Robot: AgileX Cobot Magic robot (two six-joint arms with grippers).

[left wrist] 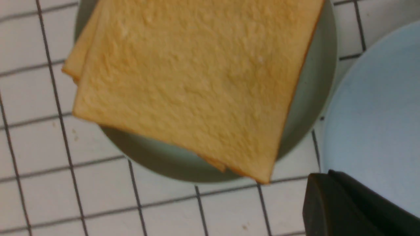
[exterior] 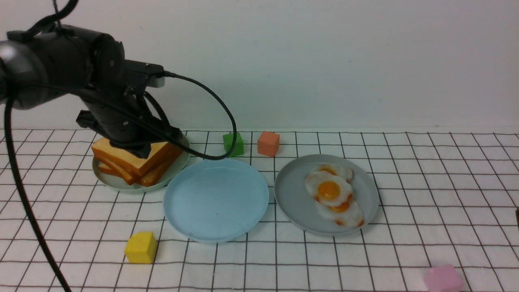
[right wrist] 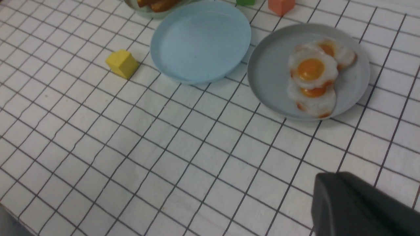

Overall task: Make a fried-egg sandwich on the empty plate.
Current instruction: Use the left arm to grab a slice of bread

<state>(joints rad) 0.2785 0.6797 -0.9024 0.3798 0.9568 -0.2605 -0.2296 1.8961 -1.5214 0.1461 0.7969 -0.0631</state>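
Note:
The empty plate (exterior: 216,198) is light blue and sits mid-table; it also shows in both wrist views (left wrist: 377,98) (right wrist: 200,42). To its left a pile of toast slices (exterior: 134,160) (left wrist: 197,82) rests on a pale green plate (exterior: 121,184). To its right several fried eggs (exterior: 329,190) (right wrist: 310,70) overlap on a grey plate (exterior: 292,198). My left gripper (left wrist: 323,175) hangs low over the toast pile, shut, with nothing between its fingers. My right gripper (right wrist: 328,178) is shut and empty, above bare table in front of the grey plate. No fried-egg sandwich is in view.
A green cube (exterior: 233,144) and an orange cube (exterior: 268,143) stand behind the plates. A yellow cube (exterior: 140,247) sits in front of the toast, a pink cube (exterior: 442,279) at the front right. A black cable (exterior: 219,105) loops over the blue plate's back edge.

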